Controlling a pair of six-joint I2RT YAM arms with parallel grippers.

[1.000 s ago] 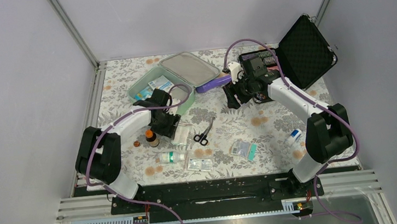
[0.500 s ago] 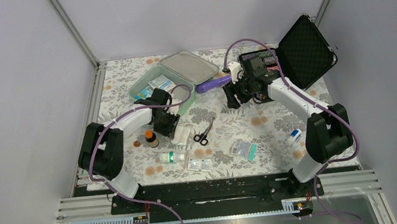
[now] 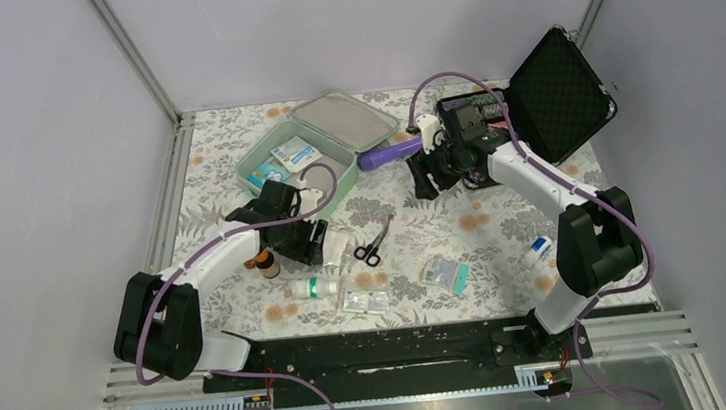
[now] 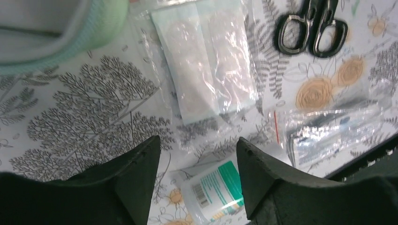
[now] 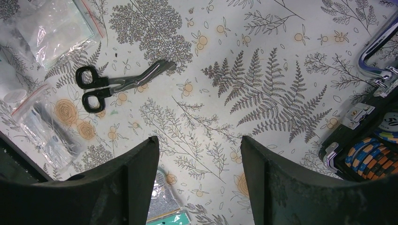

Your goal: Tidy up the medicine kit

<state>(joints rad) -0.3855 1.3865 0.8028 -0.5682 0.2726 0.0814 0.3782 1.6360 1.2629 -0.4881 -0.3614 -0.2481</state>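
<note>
The mint-green medicine kit (image 3: 281,178) lies open at the back left with packets inside, its lid (image 3: 344,124) laid back. Its corner shows in the left wrist view (image 4: 56,42). My left gripper (image 3: 310,242) is open and empty, hovering just right of the brown bottle (image 3: 265,264); in its wrist view (image 4: 198,146) it sits over a clear gauze packet (image 4: 209,56) and a white green-labelled bottle (image 4: 220,192). My right gripper (image 3: 424,177) is open and empty above bare cloth (image 5: 199,145), beside a purple tube (image 3: 389,152).
Black scissors (image 3: 373,244) (image 5: 117,86) lie mid-table. A white bottle (image 3: 313,288), blister packs (image 3: 368,300), a foil sachet (image 3: 445,273) and a small blue-white bottle (image 3: 540,248) lie near the front. A black foam-lined case (image 3: 550,97) stands open at the back right.
My left elbow has swung leftward and toward the near edge; the gripper still sits beside the brown bottle. The right arm has barely moved.
</note>
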